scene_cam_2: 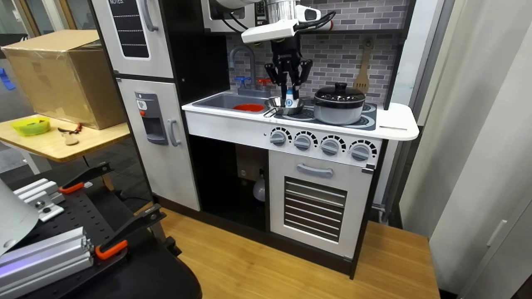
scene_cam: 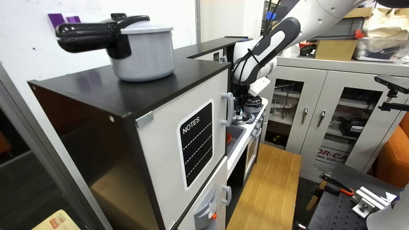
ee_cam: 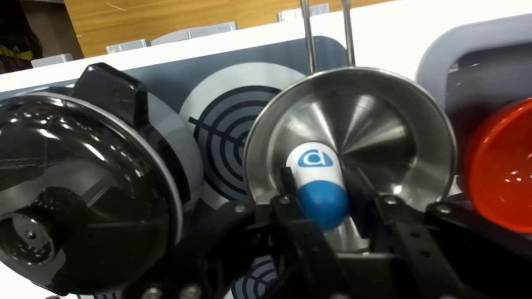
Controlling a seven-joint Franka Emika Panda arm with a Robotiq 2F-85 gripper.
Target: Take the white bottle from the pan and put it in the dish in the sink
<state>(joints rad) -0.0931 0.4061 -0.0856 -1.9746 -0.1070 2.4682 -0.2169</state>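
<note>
In both exterior views, a tall toy kitchen (scene_cam_2: 245, 129) of white panels in a dark frame, with a brown wooden board (scene_cam_2: 257, 265) along its foot
Over it, a white robot arm (scene_cam: 292, 27) with dark grey bands; reaches down toward the white worktop (scene_cam_2: 401, 114)
Set on that worktop, a flat blue-grey hob (scene_cam_2: 305, 117) with printed rings; beside it, a grey rectangular sink (scene_cam_2: 224, 100)
On the kitchen's dark top, a light-grey round pot (scene_cam: 145, 54) with a long black handle
On the hob, a round grey pot (scene_cam_2: 338, 110) with a domed black lid
At the arm's end, a black two-fingered gripper (scene_cam_2: 289, 94); points straight down
Just beside the sink and near the lidded pot, a shallow round shiny steel pan (ee_cam: 382, 128); sticks its handle of two rods toward the worktop's front edge
In the sink, a round bright red dish (scene_cam_2: 249, 107)
Smallest, a rounded white bottle (ee_cam: 318, 182) with a blue top and a blue mark on its side; stands roughly upright inside the pan, blue end uppermost
Either side of it, the gripper's black fingers (scene_cam_2: 284, 89), only the bottle's width apart, one against each flank; hold it between them
</note>
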